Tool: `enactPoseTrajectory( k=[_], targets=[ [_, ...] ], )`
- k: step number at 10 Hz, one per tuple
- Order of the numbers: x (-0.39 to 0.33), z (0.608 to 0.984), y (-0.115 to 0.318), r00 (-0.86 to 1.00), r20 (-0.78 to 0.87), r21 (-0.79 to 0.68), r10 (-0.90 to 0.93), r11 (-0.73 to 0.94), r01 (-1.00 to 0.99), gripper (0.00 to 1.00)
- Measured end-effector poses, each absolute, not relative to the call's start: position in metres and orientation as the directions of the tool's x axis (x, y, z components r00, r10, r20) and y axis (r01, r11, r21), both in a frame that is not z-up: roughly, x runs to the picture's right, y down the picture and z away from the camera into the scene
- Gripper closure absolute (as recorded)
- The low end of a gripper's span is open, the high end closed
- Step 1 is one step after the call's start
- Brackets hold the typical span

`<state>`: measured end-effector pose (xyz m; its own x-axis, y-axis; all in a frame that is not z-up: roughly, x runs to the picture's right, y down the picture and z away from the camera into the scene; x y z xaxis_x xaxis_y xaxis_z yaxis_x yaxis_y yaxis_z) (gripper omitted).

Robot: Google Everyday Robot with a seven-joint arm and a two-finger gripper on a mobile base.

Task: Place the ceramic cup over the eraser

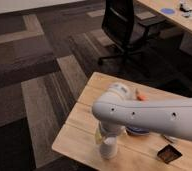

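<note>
One ceramic cup (108, 148) stands upright close to the near left edge of your wooden table (84, 125). The gripper (102, 134) sits right at the cup's top, under the bent white arm (149, 115), and you cannot tell whether it is clamped on the cup or loose. The eraser (169, 154) lies flat well apart to the right. A dark-blue bowl (138, 132) peeks out between them, and a black office chair (125, 25) stands farther back.
</note>
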<state>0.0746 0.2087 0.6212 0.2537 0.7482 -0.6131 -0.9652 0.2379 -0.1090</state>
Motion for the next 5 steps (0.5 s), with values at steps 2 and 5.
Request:
enactPoseTrajectory(
  k=[2, 5],
  targets=[
    [0.072, 0.632, 0.222, 0.327, -0.598, -0.160, 0.732, 0.291, -0.943, 0.35],
    [0.073, 0.639, 0.234, 0.347, -0.597, -0.174, 0.724, 0.305, -0.936, 0.42]
  ],
)
